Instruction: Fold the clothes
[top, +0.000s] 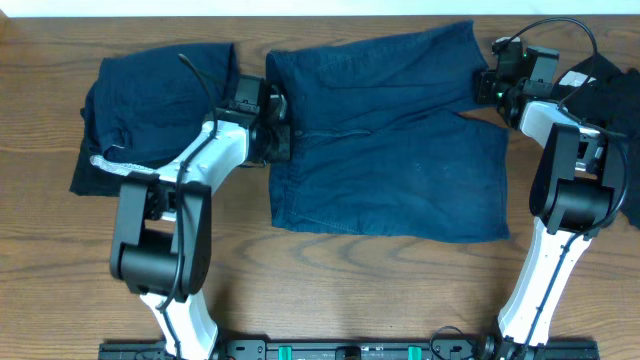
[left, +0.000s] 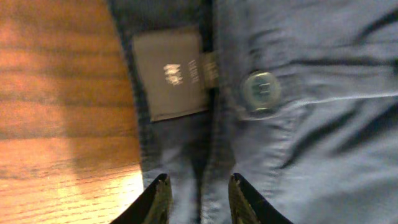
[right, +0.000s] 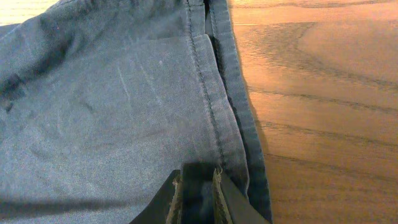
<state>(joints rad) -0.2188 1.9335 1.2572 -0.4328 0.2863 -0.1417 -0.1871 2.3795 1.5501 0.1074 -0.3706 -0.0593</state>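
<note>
Wide navy-blue shorts (top: 390, 140) lie spread flat across the middle of the table. My left gripper (top: 278, 125) is at their waistband on the left. In the left wrist view its jaws (left: 199, 183) stand open, with waistband cloth lying between the tips, below a grey label (left: 171, 74) and a button (left: 260, 91). My right gripper (top: 487, 85) is at the far right leg hem. Its fingers (right: 198, 174) are parting slightly, with cloth of the shorts (right: 112, 106) loose between them, just inside the stitched hem.
A second navy garment (top: 150, 110) lies crumpled at the far left, partly under the left arm. A black garment (top: 610, 85) sits at the right edge behind the right arm. Bare wooden tabletop (top: 350, 290) lies in front of the shorts.
</note>
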